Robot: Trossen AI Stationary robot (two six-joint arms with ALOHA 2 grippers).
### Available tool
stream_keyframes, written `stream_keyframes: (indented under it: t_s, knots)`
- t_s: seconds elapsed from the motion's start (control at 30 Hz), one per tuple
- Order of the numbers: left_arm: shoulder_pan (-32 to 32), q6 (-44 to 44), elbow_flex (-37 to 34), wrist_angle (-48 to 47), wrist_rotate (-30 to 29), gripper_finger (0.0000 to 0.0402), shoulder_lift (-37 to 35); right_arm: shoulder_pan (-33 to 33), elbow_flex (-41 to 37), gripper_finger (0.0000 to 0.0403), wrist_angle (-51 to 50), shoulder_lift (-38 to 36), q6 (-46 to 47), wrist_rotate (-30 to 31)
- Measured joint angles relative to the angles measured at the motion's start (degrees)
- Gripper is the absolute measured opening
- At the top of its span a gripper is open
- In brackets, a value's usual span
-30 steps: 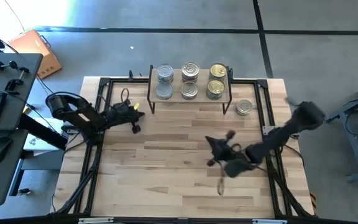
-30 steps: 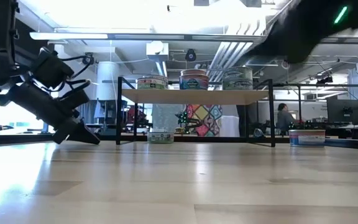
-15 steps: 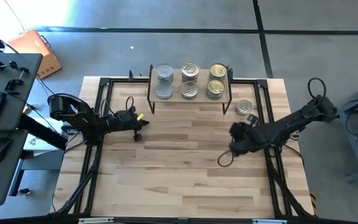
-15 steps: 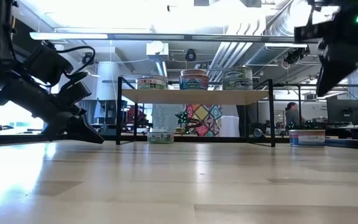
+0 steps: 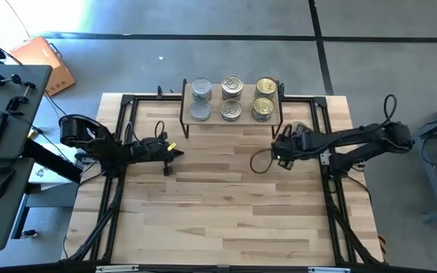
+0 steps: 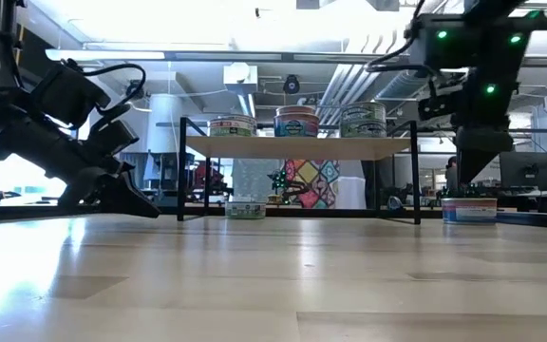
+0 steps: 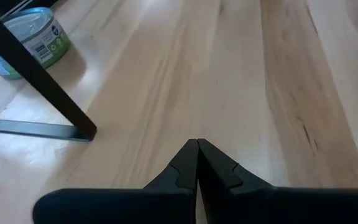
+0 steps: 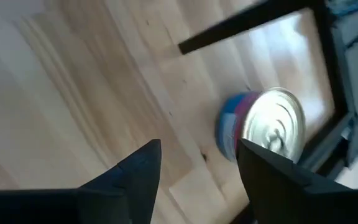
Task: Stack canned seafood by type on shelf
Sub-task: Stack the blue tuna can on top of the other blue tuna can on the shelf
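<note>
The shelf [image 5: 232, 120] stands at the table's far edge with six tins of canned seafood [image 5: 232, 86] on its board, in three pairs. Another tin [image 6: 246, 207] rests on the tabletop beneath the board and also shows in the left wrist view [image 7: 33, 40]. A loose tin with a blue and pink label and a silver top [image 8: 272, 127] stands upright on the table to the right of the shelf [image 6: 469, 209]. My right gripper [image 8: 197, 171] hangs open, slanting down, just short of this tin and touching nothing. My left gripper [image 7: 197, 163] [image 5: 170, 154] is shut and empty, low over the table left of the shelf.
Black frame rails [image 5: 127, 144] run along the table's left, right and far sides. The shelf's black wire leg [image 7: 39, 78] stands close ahead of my left gripper. A cable loop [image 5: 260, 161] hangs from my right arm. Bare wood fills the table's middle and near half.
My right gripper has swung from the table's middle right toward the far edge, tipping steeply downward, and now hangs by the loose tin beside the shelf. My left gripper has drifted a little toward the near edge, staying shut. No tin has moved.
</note>
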Motion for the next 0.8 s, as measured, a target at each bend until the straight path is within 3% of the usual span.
stream_keyframes:
  t_s: [0.17, 0.37, 0.53, 0.8]
  knots:
    - [-0.8, 0.1, 0.0, 0.5, 0.0, 0.0, 0.0, -5.2, 0.0, 0.0192, 4.1, 0.0, -14.0, -2.2]
    - [-1.8, 0.5, 0.0, 0.5, 0.0, 0.0, 0.0, -5.5, 0.0, 0.0188, 1.8, 1.0, -28.9, -4.2]
    - [-1.8, 0.7, 0.0, 0.6, 0.0, 0.0, 0.0, -6.2, 0.0, 0.0188, -2.1, 2.4, -31.5, -3.1]
    - [-1.8, 1.6, 0.1, 1.5, 0.0, 0.0, 0.0, -12.6, 0.0, 0.0187, -1.7, 5.5, -28.6, -2.8]
